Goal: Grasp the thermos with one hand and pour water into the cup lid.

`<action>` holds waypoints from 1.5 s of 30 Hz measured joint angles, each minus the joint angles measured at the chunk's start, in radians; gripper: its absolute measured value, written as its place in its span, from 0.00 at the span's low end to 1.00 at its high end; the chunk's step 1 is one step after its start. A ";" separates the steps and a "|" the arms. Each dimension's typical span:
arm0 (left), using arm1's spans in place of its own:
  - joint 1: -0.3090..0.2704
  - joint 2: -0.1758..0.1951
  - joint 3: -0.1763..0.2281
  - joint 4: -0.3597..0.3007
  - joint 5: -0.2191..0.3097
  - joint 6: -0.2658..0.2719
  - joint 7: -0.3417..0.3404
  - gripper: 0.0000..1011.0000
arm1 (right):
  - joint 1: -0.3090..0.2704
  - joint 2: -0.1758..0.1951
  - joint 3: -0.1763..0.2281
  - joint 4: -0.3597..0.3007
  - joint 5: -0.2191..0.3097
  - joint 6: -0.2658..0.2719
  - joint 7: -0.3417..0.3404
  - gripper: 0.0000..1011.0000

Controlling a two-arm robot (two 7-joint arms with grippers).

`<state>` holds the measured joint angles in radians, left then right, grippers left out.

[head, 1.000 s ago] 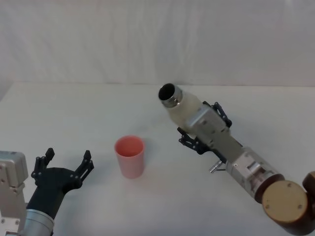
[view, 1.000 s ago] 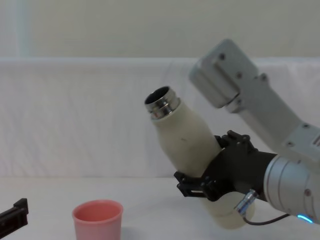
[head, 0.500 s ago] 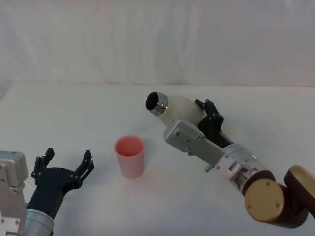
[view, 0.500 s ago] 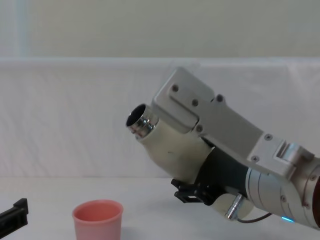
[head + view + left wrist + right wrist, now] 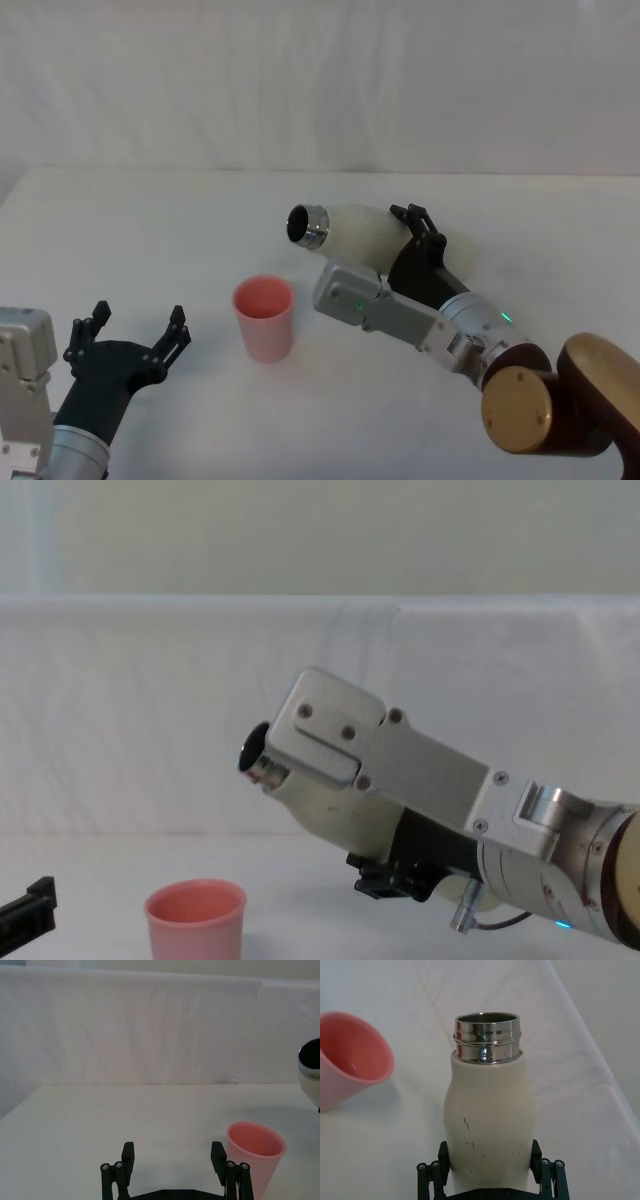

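My right gripper (image 5: pixel 400 238) is shut on the lower body of the thermos (image 5: pixel 355 232), a cream-white bottle with a shiny steel neck. It holds the thermos in the air, tipped almost level. The open mouth points left toward the cup lid (image 5: pixel 264 318) and sits above it, a little to its right. The cup lid, a salmon-pink cup, stands upright on the table. In the right wrist view the thermos (image 5: pixel 489 1110) sits between the black fingers and the cup lid (image 5: pixel 350 1062) lies to its left. My left gripper (image 5: pixel 140 318) rests open at the near left, apart from the cup lid (image 5: pixel 255 1160).
The table (image 5: pixel 150 230) is white with a white cloth backdrop (image 5: pixel 320 80) behind it. My right forearm (image 5: pixel 470 335) stretches from the lower right toward the middle. In the chest view the right wrist housing (image 5: pixel 400 770) covers much of the thermos (image 5: pixel 330 805).
The right arm has rolled and tipped the thermos from steeply raised to almost level. Its mouth has moved left and lower toward the cup lid. The left arm has stayed still.
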<state>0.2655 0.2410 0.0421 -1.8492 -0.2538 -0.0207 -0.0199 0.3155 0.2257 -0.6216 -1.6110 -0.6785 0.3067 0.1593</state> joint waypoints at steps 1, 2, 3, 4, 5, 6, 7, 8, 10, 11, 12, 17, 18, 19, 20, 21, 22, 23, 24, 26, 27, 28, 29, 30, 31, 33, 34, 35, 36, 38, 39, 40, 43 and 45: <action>0.000 0.000 0.000 0.000 0.000 0.000 0.000 0.99 | 0.001 0.000 -0.002 0.002 -0.007 0.001 0.002 0.94; 0.000 0.000 0.000 0.000 0.000 0.000 0.000 0.99 | 0.002 0.000 -0.003 0.003 -0.013 0.002 0.004 0.94; 0.000 0.000 0.000 0.000 0.000 0.000 0.000 0.99 | 0.005 0.000 -0.007 0.007 -0.026 0.004 0.008 0.94; 0.000 0.000 0.000 0.000 0.000 0.000 0.000 0.99 | 0.005 0.000 -0.007 0.007 -0.026 0.004 0.008 0.94; 0.000 0.000 0.000 0.000 0.000 0.000 0.000 0.99 | 0.006 0.000 -0.008 0.008 -0.032 0.005 0.010 0.94; 0.000 0.000 0.000 0.000 0.000 0.000 0.000 0.99 | 0.008 0.001 -0.011 0.011 -0.044 0.006 0.013 0.94; 0.000 0.000 0.000 0.000 0.000 0.000 0.000 0.99 | 0.010 0.001 -0.012 0.013 -0.055 0.007 0.016 0.94; 0.000 0.000 0.000 0.000 0.000 0.000 0.000 0.99 | 0.010 0.001 -0.013 0.014 -0.060 0.008 0.018 0.94; 0.000 0.000 0.000 0.000 0.000 0.000 0.000 0.99 | 0.011 0.001 -0.015 0.015 -0.071 0.009 0.021 0.94; 0.000 0.000 0.000 0.000 0.000 0.000 0.000 0.99 | 0.013 0.000 -0.017 0.017 -0.082 0.011 0.024 0.94; 0.000 0.000 0.000 0.000 0.000 0.000 0.000 0.99 | 0.014 0.000 -0.018 0.018 -0.087 0.011 0.025 0.94; 0.000 0.000 0.000 0.000 0.000 0.000 0.000 0.99 | 0.018 -0.003 -0.023 0.028 -0.116 0.013 0.033 0.94; 0.000 0.000 0.000 0.000 0.000 0.000 0.000 0.99 | 0.020 -0.006 -0.025 0.033 -0.126 0.013 0.035 0.94; 0.000 0.000 0.000 0.000 0.000 0.000 0.000 0.99 | 0.022 -0.008 -0.025 0.038 -0.134 0.013 0.037 0.94; 0.000 0.000 0.000 0.000 0.000 0.000 0.000 0.99 | 0.022 -0.008 -0.025 0.038 -0.134 0.013 0.037 0.94; 0.000 0.000 0.000 0.000 0.000 0.000 0.000 0.99 | 0.024 -0.011 -0.026 0.044 -0.143 0.012 0.038 0.94; 0.000 0.000 0.000 0.000 0.000 0.000 0.000 0.99 | 0.025 -0.012 -0.027 0.047 -0.146 0.012 0.038 0.94; 0.000 0.000 0.000 0.000 0.000 0.000 0.000 0.99 | 0.027 -0.015 -0.028 0.052 -0.155 0.011 0.040 0.94; 0.000 0.000 0.000 0.000 0.000 0.000 0.000 0.99 | 0.028 -0.016 -0.029 0.055 -0.159 0.010 0.041 0.94; 0.000 0.000 0.000 0.000 0.000 0.000 0.000 0.99 | 0.029 -0.018 -0.030 0.059 -0.168 0.009 0.043 0.94; 0.000 0.000 0.000 0.000 0.000 0.000 0.000 0.99 | 0.031 -0.020 -0.031 0.063 -0.176 0.007 0.045 0.94; 0.000 0.000 0.000 0.000 0.000 0.000 0.000 0.99 | 0.032 -0.022 -0.031 0.064 -0.179 0.006 0.046 0.94; 0.000 0.000 0.000 0.000 0.000 0.000 0.000 0.99 | 0.032 -0.024 -0.031 0.067 -0.185 0.005 0.048 0.94; 0.000 0.000 0.000 0.000 0.000 0.000 0.000 0.99 | 0.032 -0.025 -0.031 0.068 -0.189 0.004 0.049 0.94; 0.000 0.000 0.000 0.000 0.000 0.000 0.000 0.99 | 0.032 -0.026 -0.032 0.069 -0.192 0.003 0.050 0.94; 0.000 0.000 0.000 0.000 0.000 0.000 0.000 0.99 | 0.033 -0.029 -0.032 0.072 -0.203 0.001 0.053 0.94; 0.000 0.000 0.000 0.000 0.000 0.000 0.000 0.99 | 0.033 -0.030 -0.032 0.073 -0.206 0.000 0.054 0.94; 0.000 0.000 0.000 0.000 0.000 0.000 0.000 0.99 | 0.034 -0.031 -0.032 0.074 -0.209 -0.001 0.055 0.94; 0.000 0.000 0.000 0.000 0.000 0.000 0.000 0.99 | 0.035 -0.034 -0.032 0.076 -0.216 -0.003 0.058 0.94; 0.000 0.000 0.000 0.000 0.000 0.000 0.000 0.99 | 0.035 -0.035 -0.032 0.078 -0.223 -0.004 0.059 0.94; 0.000 0.000 0.000 0.000 0.000 0.000 0.000 0.99 | 0.035 -0.037 -0.032 0.080 -0.230 -0.006 0.060 0.94; 0.000 0.000 0.000 0.000 0.000 0.000 0.000 0.99 | 0.036 -0.038 -0.033 0.081 -0.234 -0.007 0.060 0.94; 0.000 0.000 0.000 0.000 0.000 0.000 0.000 0.99 | 0.036 -0.042 -0.033 0.086 -0.249 -0.009 0.062 0.94; 0.000 0.000 0.000 0.000 0.000 0.000 0.000 0.99 | 0.036 -0.045 -0.033 0.088 -0.258 -0.012 0.064 0.94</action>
<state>0.2655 0.2409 0.0421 -1.8493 -0.2538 -0.0207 -0.0199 0.3512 0.1805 -0.6550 -1.5231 -0.9370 0.2951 0.2235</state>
